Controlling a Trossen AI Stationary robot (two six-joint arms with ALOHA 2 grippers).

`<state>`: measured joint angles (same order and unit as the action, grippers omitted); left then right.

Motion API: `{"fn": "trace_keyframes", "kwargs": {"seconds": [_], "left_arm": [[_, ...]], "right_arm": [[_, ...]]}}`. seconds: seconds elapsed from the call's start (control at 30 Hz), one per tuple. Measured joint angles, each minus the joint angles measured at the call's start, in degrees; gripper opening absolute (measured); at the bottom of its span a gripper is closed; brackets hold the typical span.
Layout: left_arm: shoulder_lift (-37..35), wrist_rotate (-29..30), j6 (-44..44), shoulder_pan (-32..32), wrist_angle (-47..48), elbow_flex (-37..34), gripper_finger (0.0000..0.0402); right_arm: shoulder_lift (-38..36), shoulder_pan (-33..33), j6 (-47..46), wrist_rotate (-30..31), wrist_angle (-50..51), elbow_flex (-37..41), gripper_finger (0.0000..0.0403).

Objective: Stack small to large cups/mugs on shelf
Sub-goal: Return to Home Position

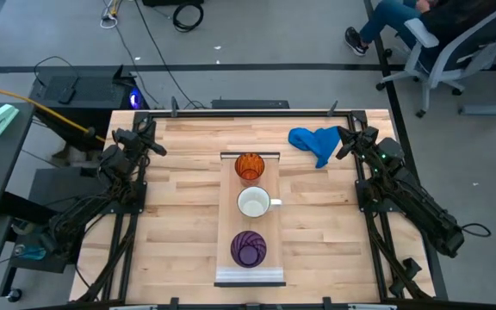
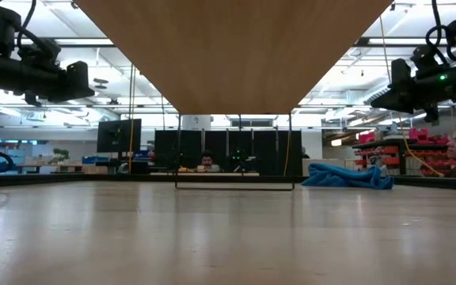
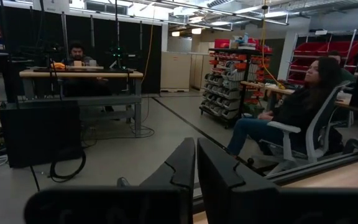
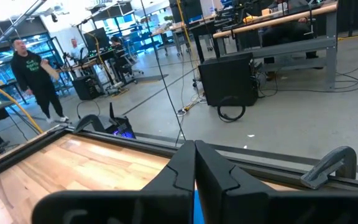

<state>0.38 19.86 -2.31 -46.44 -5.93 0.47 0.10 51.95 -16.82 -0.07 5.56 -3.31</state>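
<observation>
Beside the shelf [image 1: 250, 274], blue cloth [image 1: 313, 143], both arms' fingers clenched, empty.

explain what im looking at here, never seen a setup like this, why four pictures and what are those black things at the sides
Those black things are two robot arms at a butcher-block wooden table, each ending in a two-finger gripper. One picture looks straight down on the table, one looks level across it from table height, and two come from cameras on the arms' wrists, looking past their own dark fingers into the room. The left gripper and the right gripper are both shut and hold nothing, parked at the far corners. Mid-table stands a long narrow light wooden shelf on thin legs, carrying a row: an orange ribbed cup, a white mug with a handle and a purple ribbed cup. A crumpled blue cloth lies near the right gripper.
</observation>
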Motion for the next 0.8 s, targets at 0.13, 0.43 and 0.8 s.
{"fn": "trace_keyframes", "kwargs": {"seconds": [0.13, 0.43, 0.8], "left_arm": [[0.00, 0.00, -0.01, 0.00, 0.01, 0.00, 0.0026], [0.00, 0.00, 0.00, 0.01, 0.00, 0.00, 0.0036], [0.00, 0.00, 0.00, 0.02, 0.00, 0.00, 0.0023]], "right_arm": [[0.00, 0.02, 0.00, 0.00, -0.02, 0.00, 0.0015], [0.02, 0.00, 0.02, 0.02, 0.00, 0.00, 0.0016], [0.02, 0.02, 0.00, 0.01, -0.02, 0.00, 0.0016]]}}
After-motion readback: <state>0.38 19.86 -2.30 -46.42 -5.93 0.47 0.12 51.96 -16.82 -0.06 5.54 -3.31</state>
